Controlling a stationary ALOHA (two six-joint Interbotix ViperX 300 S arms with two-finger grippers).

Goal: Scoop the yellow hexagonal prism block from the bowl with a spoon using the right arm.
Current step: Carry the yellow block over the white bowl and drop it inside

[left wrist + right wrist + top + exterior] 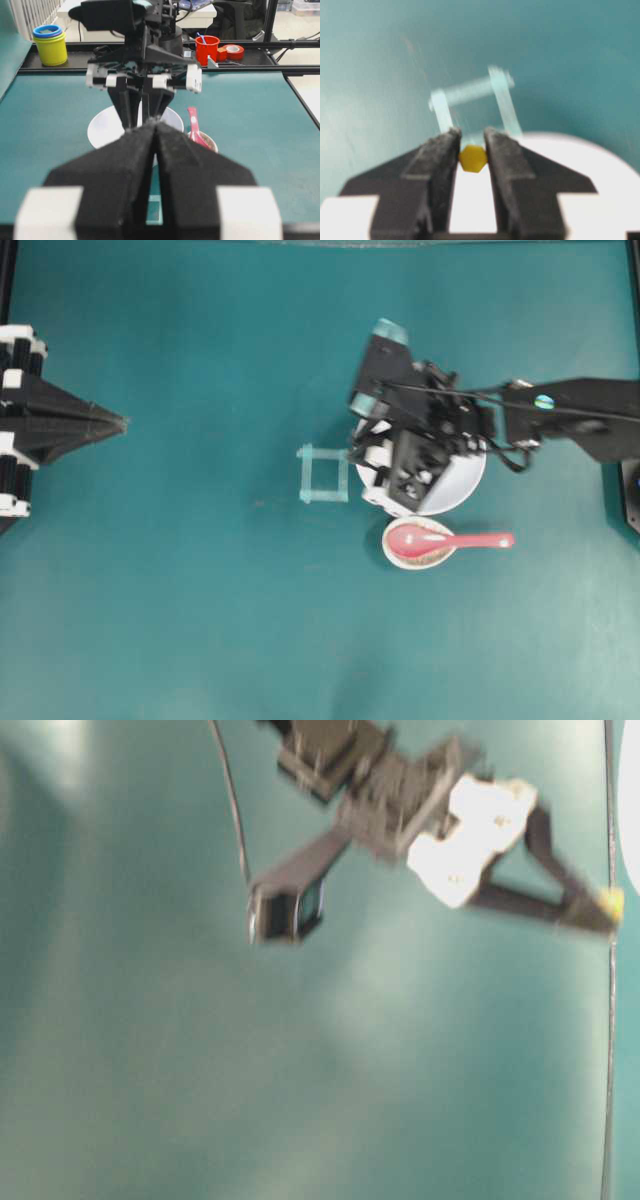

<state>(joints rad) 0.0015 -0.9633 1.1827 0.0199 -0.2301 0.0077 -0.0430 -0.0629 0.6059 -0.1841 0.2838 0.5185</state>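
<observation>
My right gripper (pixel 472 142) is shut on the yellow hexagonal prism block (pixel 473 158), pinched between its fingertips. It hangs over the left rim of the white bowl (pixel 462 485), and in the overhead view the arm hides the block. The table-level view is blurred but shows a yellow spot (pixel 612 904) at the fingertips. The pinkish-red spoon (pixel 450 540) lies just in front of the bowl, its scoop resting in a small speckled spoon rest (pixel 400 558) and its handle pointing right. My left gripper (pixel 122 422) is shut and empty at the far left.
A square outline of pale tape (pixel 323 475) is stuck to the teal table just left of the bowl. Beyond the table's far edge stand stacked yellow and blue cups (pixel 50 45), a red cup (pixel 207 49) and tape rolls (pixel 232 50).
</observation>
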